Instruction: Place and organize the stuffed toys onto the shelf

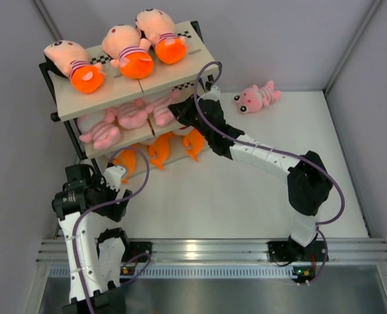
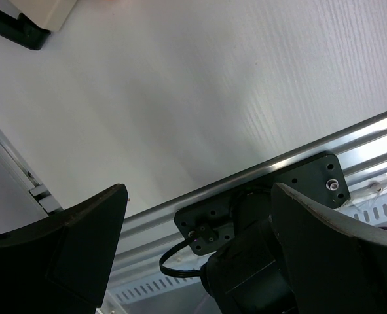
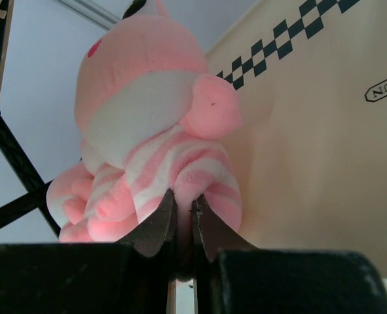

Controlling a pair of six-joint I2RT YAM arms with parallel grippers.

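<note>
Right fingers (image 3: 155, 226) pinching pink striped toy (image 3: 154, 124) by one soft limb; likely light, squashy, flopping. Left fingers (image 2: 62, 248) hanging spread apart, empty.

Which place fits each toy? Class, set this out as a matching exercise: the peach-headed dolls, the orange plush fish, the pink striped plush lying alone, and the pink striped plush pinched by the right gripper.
Things
1. peach-headed dolls with orange bottoms
2. orange plush fish
3. lone pink striped plush
4. held pink striped plush, pinched in the right gripper

Places
A. white table, right of the black-framed three-tier shelf
B. top board
C. bottom tier
D. middle tier

Pairs: 1-B, 2-C, 3-A, 4-D
</note>
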